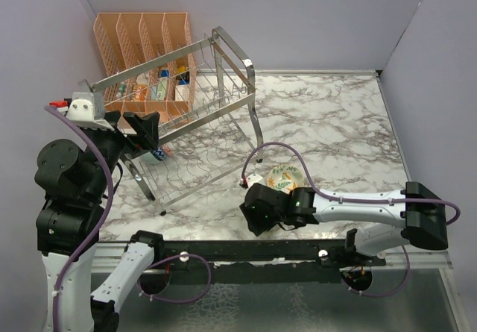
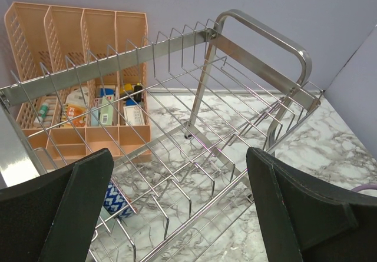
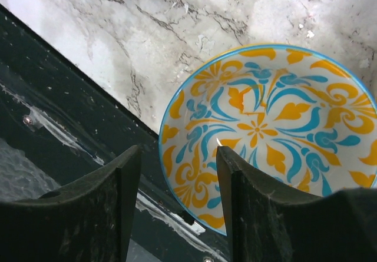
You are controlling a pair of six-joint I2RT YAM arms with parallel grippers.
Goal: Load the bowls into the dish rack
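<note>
A cream-yellow bowl [image 1: 285,177] with a blue and orange floral pattern sits on the marble table near its front edge. In the right wrist view the bowl [image 3: 277,126] fills the right half. My right gripper [image 1: 258,207] is open [image 3: 178,162]. Its jaws straddle the bowl's near rim, one finger [image 3: 126,197] outside and the other inside. The chrome wire dish rack [image 1: 195,123] stands at centre left. My left gripper [image 1: 146,132] is open and empty at the rack's left end, looking over its wires [image 2: 194,126]. The other bowls are not clearly in view.
A peach-orange mesh organiser [image 1: 141,41] with small items stands behind the rack, also in the left wrist view [image 2: 70,44]. A small blue-and-white patterned object [image 2: 118,200] lies under the rack's left end. A pale part of my right gripper shows beside the bowl. The dark front rail [image 3: 70,120] runs close by.
</note>
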